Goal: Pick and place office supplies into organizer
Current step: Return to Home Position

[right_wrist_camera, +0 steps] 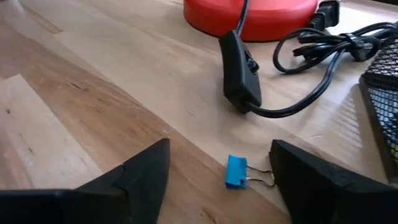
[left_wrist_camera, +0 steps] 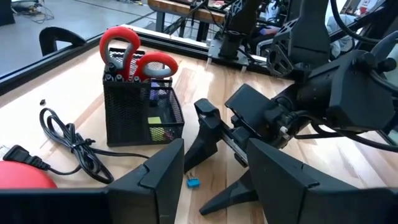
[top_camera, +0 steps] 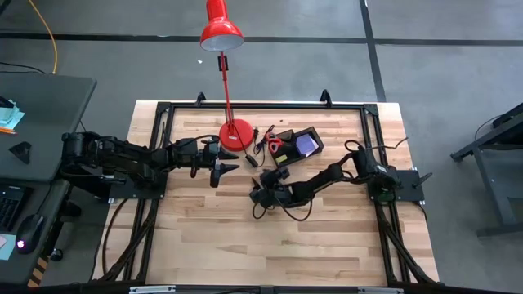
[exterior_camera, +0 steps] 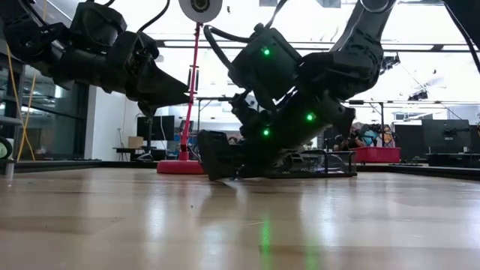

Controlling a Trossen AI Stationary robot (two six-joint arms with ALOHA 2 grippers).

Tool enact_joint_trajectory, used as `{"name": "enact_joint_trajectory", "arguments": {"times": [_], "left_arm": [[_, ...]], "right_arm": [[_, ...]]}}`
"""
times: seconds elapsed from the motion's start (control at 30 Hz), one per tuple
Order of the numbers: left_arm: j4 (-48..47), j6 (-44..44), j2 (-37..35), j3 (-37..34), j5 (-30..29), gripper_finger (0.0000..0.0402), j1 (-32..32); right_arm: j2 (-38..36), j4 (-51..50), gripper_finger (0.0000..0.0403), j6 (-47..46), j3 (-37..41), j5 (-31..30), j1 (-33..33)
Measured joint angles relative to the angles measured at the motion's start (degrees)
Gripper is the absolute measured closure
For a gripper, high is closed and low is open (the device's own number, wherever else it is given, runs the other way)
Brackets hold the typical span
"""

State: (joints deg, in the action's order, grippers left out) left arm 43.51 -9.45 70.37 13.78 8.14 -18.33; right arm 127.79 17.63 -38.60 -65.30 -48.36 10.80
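Observation:
A small blue binder clip (right_wrist_camera: 236,171) lies flat on the wooden table, its wire handles toward the organizer. My right gripper (right_wrist_camera: 221,152) is low over the table and open, one finger on either side of the clip. The black mesh organizer (left_wrist_camera: 134,115) stands just beyond. Red-handled scissors (left_wrist_camera: 132,55) stand in it handles up, and a purple pad (top_camera: 306,144) lies in its other compartment. My left gripper (top_camera: 229,169) hovers open above the table beside the lamp base, with nothing between its fingers. My right gripper touches nothing that I can make out. The clip's wire handles (right_wrist_camera: 266,178) reach up to one finger (right_wrist_camera: 311,180), and I cannot tell whether they meet it. The fingers slant down from the table's right side.
The red desk lamp's round base (top_camera: 235,133) stands left of the organizer. Its cord with an inline switch (right_wrist_camera: 240,71) and a coiled bundle (right_wrist_camera: 333,43) lies on the table just beyond the clip. Bare wood stretches toward the near edge.

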Motion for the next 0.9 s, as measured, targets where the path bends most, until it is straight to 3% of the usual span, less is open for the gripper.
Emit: {"name": "enact_joint_trajectory", "arguments": {"times": [0.63, 0.9], "left_arm": [[0.0, 0.13, 0.0, 0.0, -0.2, 0.0234, -0.02], [0.0, 0.15, 0.0, 0.0, -0.22, 0.0234, -0.02]], "right_arm": [[0.07, 0.75, 0.0323, 5.94, 0.11, 3.9, 3.83], [0.26, 11.02, 0.0379, 13.44, 0.31, 8.19, 5.98]]}}
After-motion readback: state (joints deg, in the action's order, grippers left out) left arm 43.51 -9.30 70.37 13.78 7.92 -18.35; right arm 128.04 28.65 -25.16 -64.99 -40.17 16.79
